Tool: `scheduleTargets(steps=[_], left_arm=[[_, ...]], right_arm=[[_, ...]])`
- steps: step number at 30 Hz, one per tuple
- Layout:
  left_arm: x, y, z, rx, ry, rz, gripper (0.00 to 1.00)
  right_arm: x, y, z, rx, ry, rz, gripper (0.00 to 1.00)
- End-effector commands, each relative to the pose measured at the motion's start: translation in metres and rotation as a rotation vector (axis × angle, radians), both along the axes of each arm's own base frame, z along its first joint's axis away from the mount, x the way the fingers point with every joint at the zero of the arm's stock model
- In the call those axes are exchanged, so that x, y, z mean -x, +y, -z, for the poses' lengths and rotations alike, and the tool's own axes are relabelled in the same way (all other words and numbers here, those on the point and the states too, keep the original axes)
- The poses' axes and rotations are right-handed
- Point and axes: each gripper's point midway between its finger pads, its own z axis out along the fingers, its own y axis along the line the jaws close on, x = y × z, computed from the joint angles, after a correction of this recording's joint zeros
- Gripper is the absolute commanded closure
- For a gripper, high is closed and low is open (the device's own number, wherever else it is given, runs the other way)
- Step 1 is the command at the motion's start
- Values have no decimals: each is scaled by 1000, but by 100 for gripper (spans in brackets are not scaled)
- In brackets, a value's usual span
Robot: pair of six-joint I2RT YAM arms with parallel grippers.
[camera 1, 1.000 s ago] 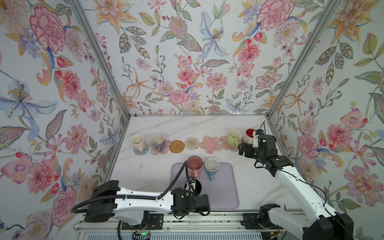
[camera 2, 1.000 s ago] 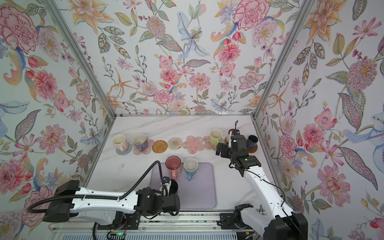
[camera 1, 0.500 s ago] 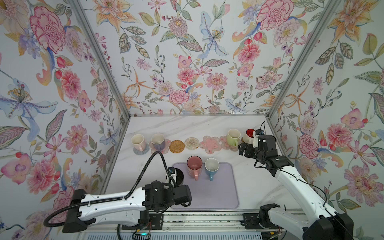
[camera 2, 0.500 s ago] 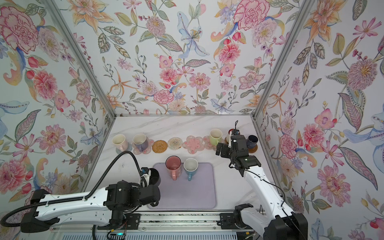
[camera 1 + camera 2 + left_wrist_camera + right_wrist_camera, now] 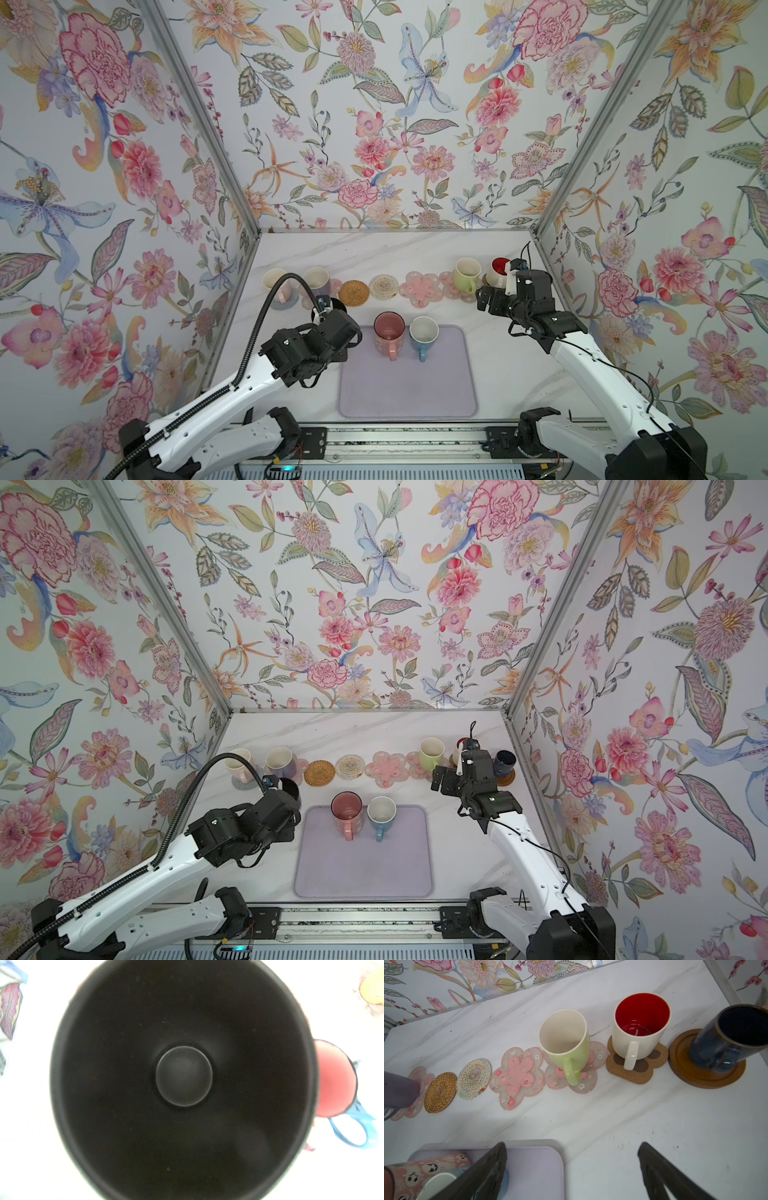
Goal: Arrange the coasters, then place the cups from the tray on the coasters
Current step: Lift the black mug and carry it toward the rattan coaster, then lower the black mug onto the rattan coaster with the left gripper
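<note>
Two sets of fingers.

Left fingers: hidden beneath the wrist in both top views, closed on the black mug (image 5: 289, 788). The mug is upright, just left of the tray (image 5: 407, 390) and near the rattan coaster (image 5: 353, 293). The left wrist view looks straight down into the mug.

Right fingers (image 5: 483, 1172): spread wide, holding nothing, above the bare worktop (image 5: 374, 253) off the tray's far right corner, facing the coaster row.

Tray: pink mug (image 5: 389, 332) and blue mug (image 5: 424, 334) side by side near its far edge.

Coaster row along the far side, left to right:
- cream mug (image 5: 237, 762) on grey coaster (image 5: 240, 784)
- lavender mug (image 5: 280, 762) on left flower coaster (image 5: 302, 766)
- rattan coaster, bare
- woven coaster (image 5: 384, 286), bare
- middle flower coaster (image 5: 419, 289), bare
- green mug (image 5: 466, 274) on right flower coaster (image 5: 554, 1082)
- white mug (image 5: 640, 1028), red inside, on paw coaster (image 5: 637, 1072)
- navy mug (image 5: 503, 762) on disc coaster (image 5: 505, 777)
</note>
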Motion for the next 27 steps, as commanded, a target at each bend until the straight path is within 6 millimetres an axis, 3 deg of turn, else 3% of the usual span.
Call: scheduleTargets(steps=[1, 8, 13, 24, 27], left_arm=[[-40, -21, -23, 39, -86, 95, 100], [-95, -27, -26, 13, -90, 113, 100], [-127, -31, -17, 19, -77, 116, 100], [-171, -31, 14, -9, -24, 106, 100], [-178, -33, 33, -4, 14, 111, 100]], right_arm=[[3, -2, 3, -6, 8, 8, 1], [4, -2, 3, -8, 10, 5, 1], [5, -2, 3, -9, 10, 4, 1], [5, 0, 6, -12, 20, -2, 1], [4, 0, 5, -12, 17, -1, 1]])
